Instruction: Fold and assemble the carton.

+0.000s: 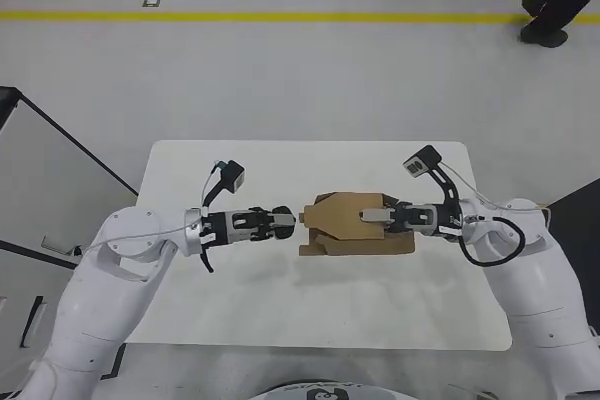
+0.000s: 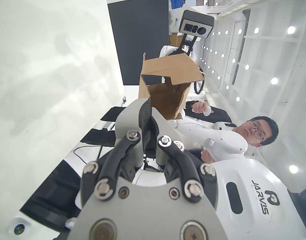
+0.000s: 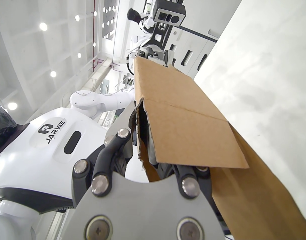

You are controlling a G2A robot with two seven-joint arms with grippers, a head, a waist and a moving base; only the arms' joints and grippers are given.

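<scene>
In the air above the white table (image 1: 310, 300), about over its middle and a little nearer its far edge: a brown carton (image 1: 335, 218). Held with its long side across the table, partly opened, skewed rather than square. Plain cardboard, with a fold line across the top face.

At the carton's right end, reaching in over its top face: the right tool (image 1: 372, 214). Clamped hard on one wall of the carton, with one finger (image 3: 125, 126) outside the cardboard and the other tucked inside, behind a ragged edge. Seen from the right wrist: a creased panel running from the grip toward the carton's other end, and a loose flap hanging beside the grip on the table side.

At the carton's left end, level with its mid-line: the left tool (image 1: 286, 222). Touching the end flap or just short of it; cannot tell which from above. Fingers (image 2: 133, 116) drawn together with the black pads meeting, and no cardboard seen between them. Seen from the left wrist, just beyond those tips: the carton's open end. A hollow, lopsided mouth, with one notched flap folded partway across it and the side walls leaning. Cannot tell from there either whether the tips rest on the carton's edge.

Both arms stretched toward the carton from opposite ends, roughly in one line along its length.
</scene>
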